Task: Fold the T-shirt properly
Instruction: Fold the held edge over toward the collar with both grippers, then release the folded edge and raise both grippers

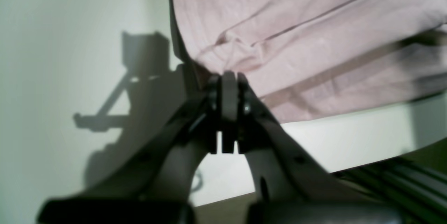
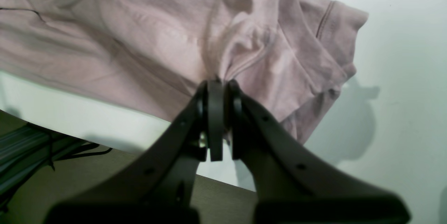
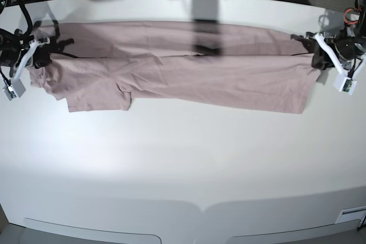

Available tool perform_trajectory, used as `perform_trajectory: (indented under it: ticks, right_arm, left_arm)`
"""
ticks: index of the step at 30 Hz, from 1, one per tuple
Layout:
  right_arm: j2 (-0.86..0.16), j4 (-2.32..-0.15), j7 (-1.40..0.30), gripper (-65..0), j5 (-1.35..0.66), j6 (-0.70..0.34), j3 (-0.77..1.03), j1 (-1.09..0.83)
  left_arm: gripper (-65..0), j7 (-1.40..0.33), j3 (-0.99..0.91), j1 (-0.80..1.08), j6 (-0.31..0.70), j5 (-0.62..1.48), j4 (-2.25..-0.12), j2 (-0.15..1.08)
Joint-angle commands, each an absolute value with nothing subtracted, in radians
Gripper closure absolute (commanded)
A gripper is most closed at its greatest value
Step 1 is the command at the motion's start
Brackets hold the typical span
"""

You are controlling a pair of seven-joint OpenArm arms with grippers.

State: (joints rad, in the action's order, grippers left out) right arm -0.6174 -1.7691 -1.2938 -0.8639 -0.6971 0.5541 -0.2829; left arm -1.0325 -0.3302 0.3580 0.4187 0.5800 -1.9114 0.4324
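Both arms reach in high from opposite ends, wrists near the far edge in the base view; left gripper (image 1: pixel 229 77) has its jaws pressed together, pinching a bunch of the T-shirt (image 1: pixel 314 35) at the fingertips; right gripper (image 2: pixel 219 86) likewise clamped tight on a gathered fold (near a sleeve seam); each gripper points inward toward the other, white wrist housings angled slightly outward

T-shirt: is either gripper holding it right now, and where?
Both. Left gripper pinches the T-shirt at its hem end; right gripper pinches it at the sleeve end.
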Motion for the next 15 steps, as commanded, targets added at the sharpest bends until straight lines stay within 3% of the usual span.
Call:
perform_trajectory:
  ticks: [1, 15]
  right_arm:
    - [-0.64, -1.784, -1.31, 0.0, -0.875, -0.698, 0.564, -0.282]
    - [-0.617, -1.755, -1.353, 0.0, -0.87, -0.698, 0.564, -0.369]
  left_arm:
    - [0.0, -1.02, -0.339, 0.36, 0.419, 0.569, -1.926, 0.447]
    - [0.0, -0.971, -0.339, 0.418, 0.418, 0.497, -1.925, 0.447]
